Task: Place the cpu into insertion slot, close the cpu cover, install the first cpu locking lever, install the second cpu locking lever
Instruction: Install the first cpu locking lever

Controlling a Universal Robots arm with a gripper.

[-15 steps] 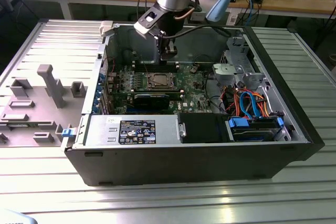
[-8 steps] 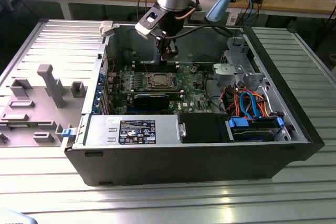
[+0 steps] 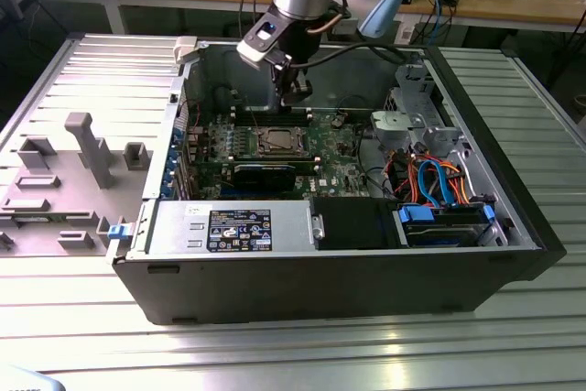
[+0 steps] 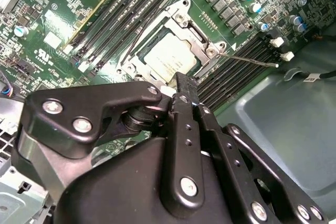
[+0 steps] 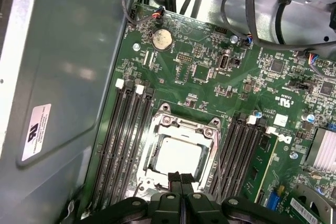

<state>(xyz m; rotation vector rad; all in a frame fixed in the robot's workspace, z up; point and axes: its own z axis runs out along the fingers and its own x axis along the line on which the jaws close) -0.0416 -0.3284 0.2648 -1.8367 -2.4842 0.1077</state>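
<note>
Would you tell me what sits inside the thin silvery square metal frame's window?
The small square chip, pale silvery face up, fills the silvery frame. The socket beneath it is covered; the black gripper hides part of one edge.

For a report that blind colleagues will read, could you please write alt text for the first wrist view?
The cpu lies in the insertion slot on a green circuit board, framed by the silvery cpu cover. The black gripper, shut and holding nothing, is at the slot's edge; long dark memory slots run on both sides.
</note>
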